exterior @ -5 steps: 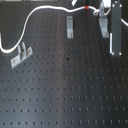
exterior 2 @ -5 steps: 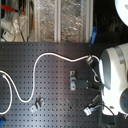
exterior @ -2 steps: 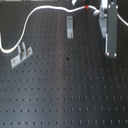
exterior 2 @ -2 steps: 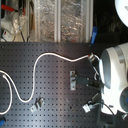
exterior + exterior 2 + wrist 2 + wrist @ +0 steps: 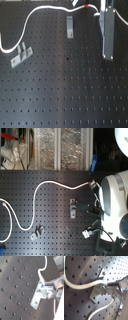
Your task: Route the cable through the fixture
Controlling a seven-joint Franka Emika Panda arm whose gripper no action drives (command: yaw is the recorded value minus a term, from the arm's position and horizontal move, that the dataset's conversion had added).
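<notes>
Cable point(image 5: 50, 184) snakes across the pegboard point(image 5: 70, 95), long axis running from the second exterior view's left edge to its red-banded end point(image 5: 90, 181) at the right, beside the arm. Gripper point(image 5: 101, 288) pinches cable just next to a clip point(image 5: 96, 292).

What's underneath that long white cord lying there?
Under the cable is a black board full of small holes, bare along most of its run. Two grey metal clips stand beside it. The red-banded end is partly hidden near the gripper.
</notes>
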